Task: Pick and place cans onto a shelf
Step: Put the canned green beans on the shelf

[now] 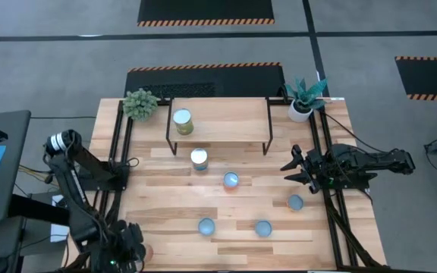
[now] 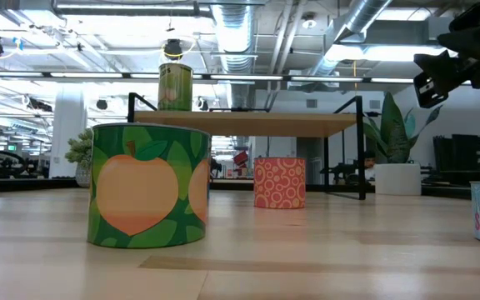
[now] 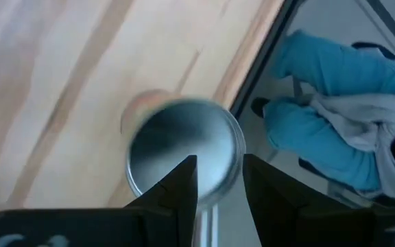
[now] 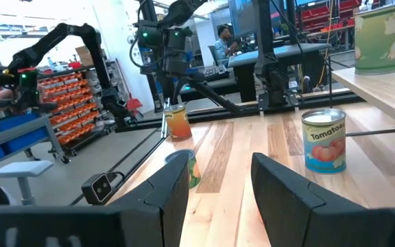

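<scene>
Striped wood tabletop, grey floor w/ hazard mats

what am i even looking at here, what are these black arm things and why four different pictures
This is a robot with two dark arms bolted at the sides of a wooden table. Each arm ends in a two-finger gripper.

The four pictures show the same moment. One camera looks straight down from above, one sits at table-top height looking across it, and one rides on each arm's wrist.

At the back of the table stands a low wooden shelf with one green can on it, and a potted plant stands near each back corner. Five more cans stand loose on the table.

The left gripper is right over a seventh can at the table's front left corner. It is not gripping that can. The right gripper is open and holds nothing, waiting at the right edge.
</scene>
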Controlling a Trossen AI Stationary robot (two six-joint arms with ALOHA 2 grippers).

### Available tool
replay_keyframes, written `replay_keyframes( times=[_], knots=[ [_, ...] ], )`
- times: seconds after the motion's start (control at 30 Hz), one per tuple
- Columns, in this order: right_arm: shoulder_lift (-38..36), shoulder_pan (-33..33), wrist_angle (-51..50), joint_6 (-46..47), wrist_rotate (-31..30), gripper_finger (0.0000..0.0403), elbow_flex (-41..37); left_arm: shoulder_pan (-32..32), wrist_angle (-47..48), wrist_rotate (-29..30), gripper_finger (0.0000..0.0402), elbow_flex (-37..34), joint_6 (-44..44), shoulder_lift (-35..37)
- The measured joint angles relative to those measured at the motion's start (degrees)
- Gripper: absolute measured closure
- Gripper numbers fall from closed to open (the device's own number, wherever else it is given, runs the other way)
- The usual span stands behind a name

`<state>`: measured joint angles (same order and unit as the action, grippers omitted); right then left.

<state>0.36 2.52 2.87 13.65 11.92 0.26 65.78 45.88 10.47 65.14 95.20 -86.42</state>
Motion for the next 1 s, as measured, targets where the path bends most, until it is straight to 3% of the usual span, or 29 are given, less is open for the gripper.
replay_keyframes(
  times=[0.13,0.3,0.57,1.0],
  knots=[
    [0.0,0.0,0.0,0.0,0.0,0.0221,0.0,-0.1,2.2,2.3,0.0301,0.0,-1.5,0.1],
    [0.0,0.0,0.0,0.0,0.0,0.0221,0.0,-0.2,9.9,-1.3,0.0323,0.0,-1.1,0.1],
    [0.0,0.0,0.0,-0.1,0.0,0.0221,0.0,-0.2,7.4,-3.3,0.0346,0.0,-1.3,0.1],
    [0.0,0.0,0.0,-0.1,0.0,0.0221,0.0,-0.2,9.9,-3.7,0.0349,0.0,-1.2,0.1]
  ],
)
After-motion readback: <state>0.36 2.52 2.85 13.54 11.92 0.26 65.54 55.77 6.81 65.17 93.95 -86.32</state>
